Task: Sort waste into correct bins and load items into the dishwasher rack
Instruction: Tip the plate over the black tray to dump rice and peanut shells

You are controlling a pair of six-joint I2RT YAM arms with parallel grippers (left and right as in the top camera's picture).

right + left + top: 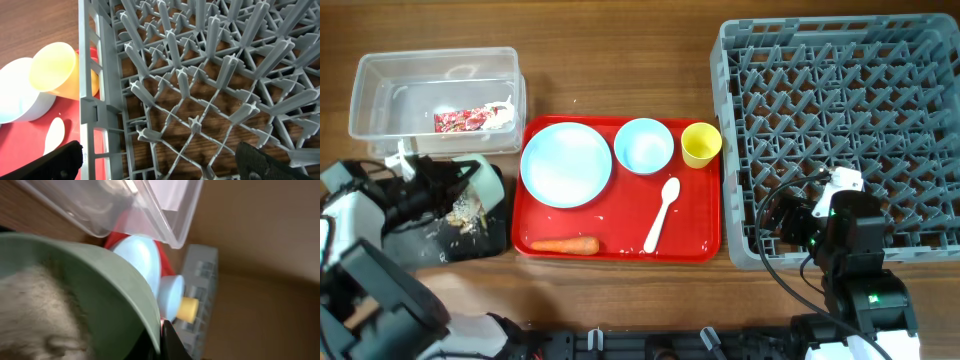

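Note:
My left gripper [455, 183] is shut on the rim of a pale green bowl [488, 184], tilted over the black tray [415, 245], where rice scraps [466, 212] lie. In the left wrist view the bowl [105, 295] still holds scraps [35, 310]. The clear tub [380, 75] holds the wrapper [463, 121] and tissue [502, 112]. The plate [566, 165], blue bowl [643, 145], yellow cup [700, 144], spoon [662, 212] and carrot [565, 245] lie on the red tray [620, 240]. My right gripper [790, 215] is open and empty over the front left corner of the rack [850, 100].
The right wrist view shows rack pegs [200, 75] right below the open fingers [162, 165], with the cup [52, 67] and spoon [54, 134] beyond the rack wall. The tub stands close behind the black tray.

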